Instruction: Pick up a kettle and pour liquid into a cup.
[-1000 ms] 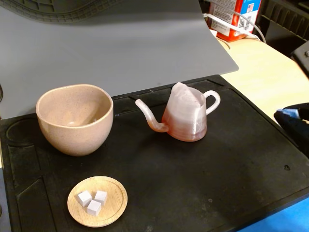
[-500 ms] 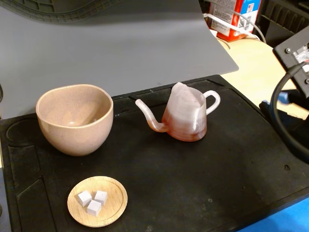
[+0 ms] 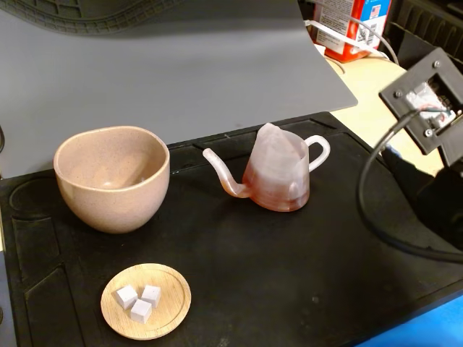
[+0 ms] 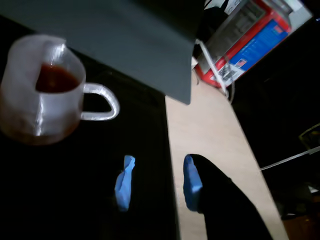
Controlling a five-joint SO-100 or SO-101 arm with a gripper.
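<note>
Standing upright on the black mat (image 3: 289, 267), the translucent pinkish kettle (image 3: 278, 173) held reddish-brown liquid (image 4: 54, 78); we saw its spout aimed left at the cup (image 3: 112, 177), handle toward our empty, open gripper (image 4: 157, 182).

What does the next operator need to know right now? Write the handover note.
Gripper: jaws open and empty, short of the kettle's handle.
Kettle: upright on the black mat, spout towards the cup, reddish-brown liquid inside.
Cup: upright to the kettle's left in the fixed view, apparently empty.
Done: nothing gripped or poured.
Left: close on the handle, lift, pour into the cup.
</note>
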